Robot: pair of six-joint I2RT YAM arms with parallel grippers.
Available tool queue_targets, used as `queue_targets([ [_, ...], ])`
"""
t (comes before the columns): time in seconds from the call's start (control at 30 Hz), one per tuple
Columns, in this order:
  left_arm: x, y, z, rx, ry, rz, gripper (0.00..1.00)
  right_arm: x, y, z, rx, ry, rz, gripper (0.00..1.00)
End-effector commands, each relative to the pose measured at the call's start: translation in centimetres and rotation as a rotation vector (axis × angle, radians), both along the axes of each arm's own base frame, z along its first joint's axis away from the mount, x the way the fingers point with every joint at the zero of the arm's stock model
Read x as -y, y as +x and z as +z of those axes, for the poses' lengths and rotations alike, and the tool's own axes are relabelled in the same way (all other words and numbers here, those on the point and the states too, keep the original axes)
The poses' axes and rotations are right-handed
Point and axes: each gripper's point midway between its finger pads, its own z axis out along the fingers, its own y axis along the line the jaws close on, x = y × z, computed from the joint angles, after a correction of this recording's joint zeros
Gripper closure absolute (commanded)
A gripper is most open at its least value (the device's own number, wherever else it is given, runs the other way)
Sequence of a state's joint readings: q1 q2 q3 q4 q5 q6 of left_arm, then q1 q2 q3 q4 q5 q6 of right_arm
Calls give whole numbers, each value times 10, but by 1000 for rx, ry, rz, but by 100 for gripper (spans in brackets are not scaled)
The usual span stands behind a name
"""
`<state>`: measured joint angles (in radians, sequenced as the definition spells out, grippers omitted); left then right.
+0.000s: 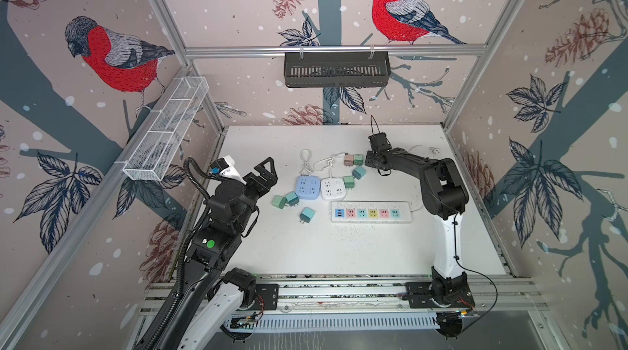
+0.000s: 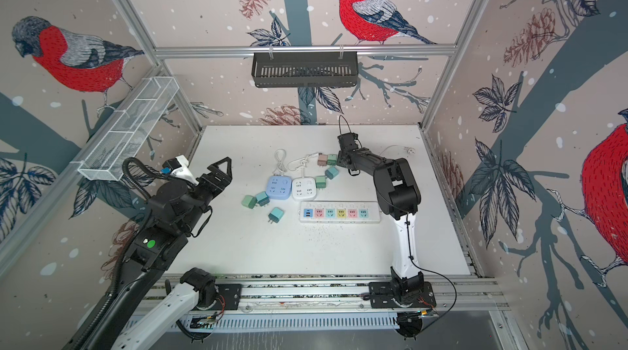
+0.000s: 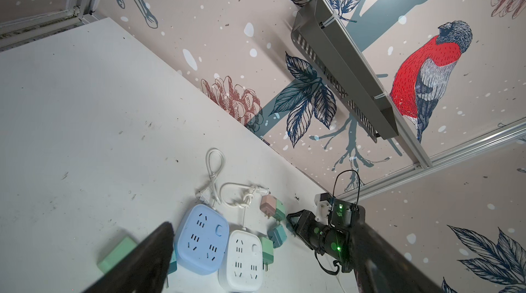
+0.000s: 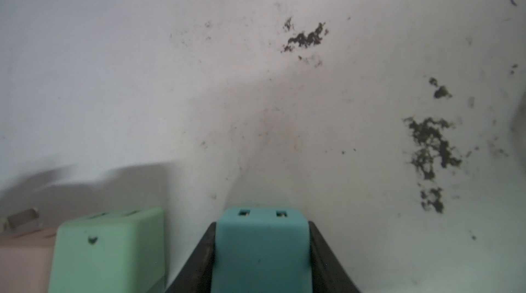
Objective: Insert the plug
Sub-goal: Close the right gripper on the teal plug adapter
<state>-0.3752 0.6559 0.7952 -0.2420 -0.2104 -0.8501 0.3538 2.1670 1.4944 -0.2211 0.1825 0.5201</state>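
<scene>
Teal plug (image 4: 262,249) sits pinched between the right fingers (image 4: 196,266) down at the white bench (image 4: 113,78), just beside a pale green plug (image 4: 108,251) and apart from the power strip (image 1: 371,212), while the left fingers (image 3: 148,257) hang spread wide near the blue cube socket (image 1: 307,187).

In a top view we see the white table (image 2: 306,249) with a long power strip (image 2: 339,212) lying near its middle. Behind the strip, a blue cube socket (image 2: 280,187) and a white cube socket (image 2: 303,189) stand side by side. Three greenish plugs (image 2: 262,198) lie loose to the left of the strip. The left gripper (image 2: 222,170) hangs over the table's left side with its jaws spread. The right gripper (image 2: 341,161) points down just beside a pink plug (image 2: 322,160) and a light green plug (image 2: 332,159); its fingertips are hidden from us.
</scene>
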Motion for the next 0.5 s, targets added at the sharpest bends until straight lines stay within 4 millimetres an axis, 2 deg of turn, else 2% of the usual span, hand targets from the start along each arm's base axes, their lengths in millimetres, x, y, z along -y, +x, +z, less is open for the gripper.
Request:
queue_targets([
  [0.0, 4, 4, 3, -5, -25, -9, 3, -4, -21, 3, -55, 4, 43, 78],
  [0.23, 7, 7, -2, -42, -11, -22, 3, -13, -38, 63, 100, 80, 111, 83],
  [0.33, 14, 7, -3, 7, -9, -61, 3, -14, -53, 95, 203, 112, 150, 83],
  [0.47, 22, 14, -17, 30, 38, -103, 3, -8, -78, 132, 342, 148, 185, 84],
])
